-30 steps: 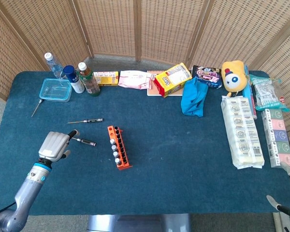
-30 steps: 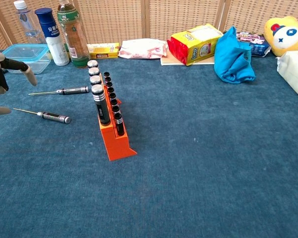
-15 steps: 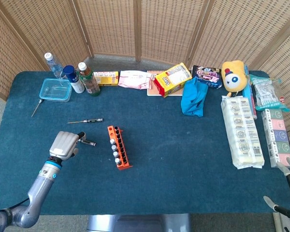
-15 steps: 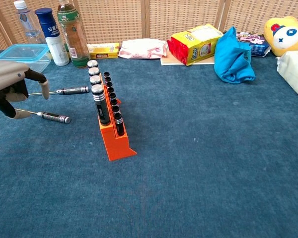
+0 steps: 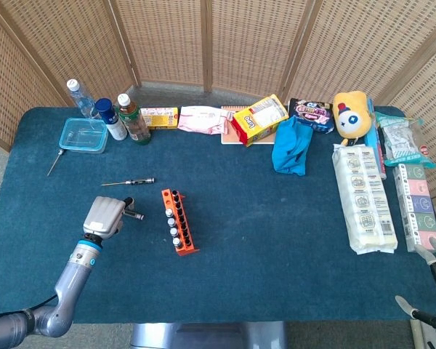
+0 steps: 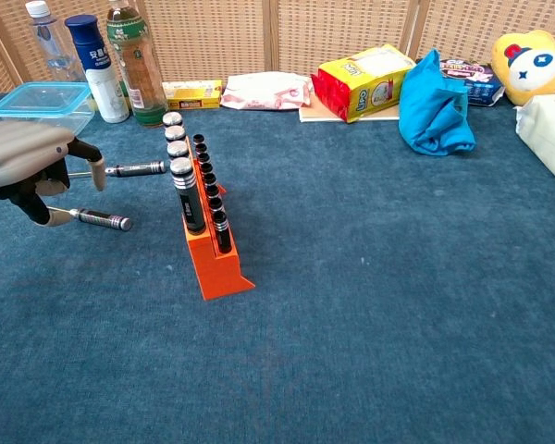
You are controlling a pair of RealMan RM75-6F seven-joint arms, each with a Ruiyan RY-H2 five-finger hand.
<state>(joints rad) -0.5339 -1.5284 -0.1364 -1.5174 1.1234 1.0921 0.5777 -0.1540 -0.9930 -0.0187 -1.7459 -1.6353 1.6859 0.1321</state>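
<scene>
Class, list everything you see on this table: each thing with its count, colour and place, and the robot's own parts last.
Rack: one, orange, left of centre.
Screwdrivers: three loose, black-handled, left side; more stand in the rack.
Bottles: three, back left.
Container: one, clear blue, back left.
Yellow box: one, back.
Pink pack: one, back.
Snack bag: one, yellow and red, back.
Cloth: one, blue, back right.
Plush: one, yellow, back right.
Wrapped packs: several, white, right edge.
Table: one, blue.
Left hand: over the nearest screwdriver.
Right hand: bottom right corner.
</scene>
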